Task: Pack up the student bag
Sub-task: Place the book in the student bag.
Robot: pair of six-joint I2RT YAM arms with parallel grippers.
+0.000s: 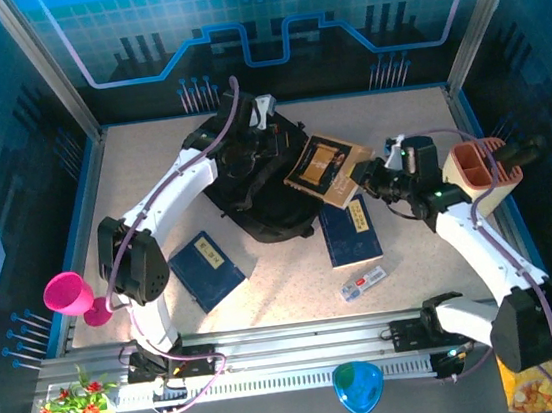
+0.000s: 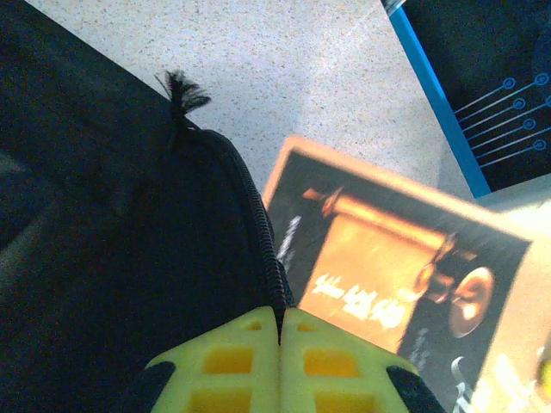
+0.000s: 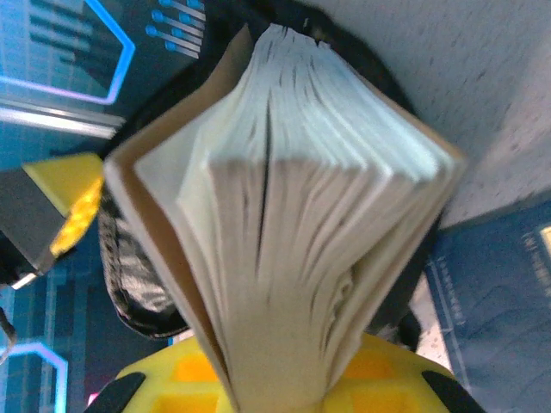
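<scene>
Speckled table [image 1: 268, 303] held the student bag [image 1: 256, 204], left gripper [image 2: 280, 344] pinched together on its zipper, right gripper [image 3: 284, 379] clamped on a brown book [image 1: 323, 165].

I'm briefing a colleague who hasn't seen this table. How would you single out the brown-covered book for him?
Find the large black fabric backpack far back on the table. At its right edge is the brown-covered book, clamped in the right arm's jaws with its pages fanning open. The two dark blue books nearer the arms' bases lie flat and unheld.
</scene>
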